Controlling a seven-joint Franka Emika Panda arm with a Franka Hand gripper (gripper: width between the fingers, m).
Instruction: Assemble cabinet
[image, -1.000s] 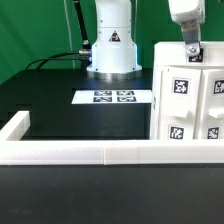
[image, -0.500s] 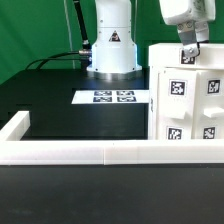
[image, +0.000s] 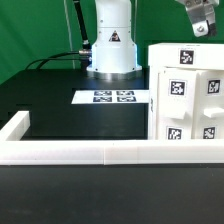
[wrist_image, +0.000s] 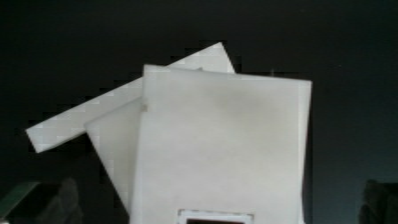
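Observation:
The cabinet (image: 188, 95), a large white boxy body with square black-and-white markers on its top and front, stands at the exterior view's right. My gripper (image: 203, 24) hangs above its top, clear of it, partly cut off by the frame's upper edge. In the wrist view the cabinet (wrist_image: 222, 140) fills the middle, seen from above, with a thinner white panel (wrist_image: 107, 115) angling off it. My gripper (wrist_image: 210, 205) is open and empty. Its dark fingers (wrist_image: 36, 200) stand wide apart on either side of the white body.
The marker board (image: 115, 97) lies flat on the black table in front of the robot base (image: 112, 45). A long low white border rail (image: 80, 152) runs along the table's near edge and turns back at the exterior view's left.
My gripper has risen from the cabinet's top and drifted toward the exterior view's right. The cabinet has shifted slightly to the left.

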